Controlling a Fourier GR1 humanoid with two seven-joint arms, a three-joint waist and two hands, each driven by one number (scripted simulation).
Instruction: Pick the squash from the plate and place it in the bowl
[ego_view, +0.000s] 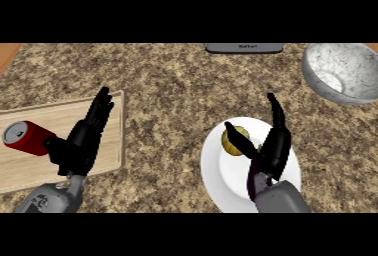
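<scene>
A yellow squash (232, 144) lies on the white plate (221, 175) at the lower middle right of the head view. My right hand (273, 150) hovers over the plate, fingers straight and pointing away, thumb spread across the squash; the hand is open. The grey speckled bowl (341, 72) stands at the upper right, well apart from the hand. My left hand (83, 140) rests open over the wooden cutting board, fingers up.
A wooden cutting board (44, 160) lies at the left with a red can (26, 137) standing upright beside my left hand. A dark grey flat object (244, 48) sits at the counter's far edge. Speckled countertop (170, 95) spans between board and plate.
</scene>
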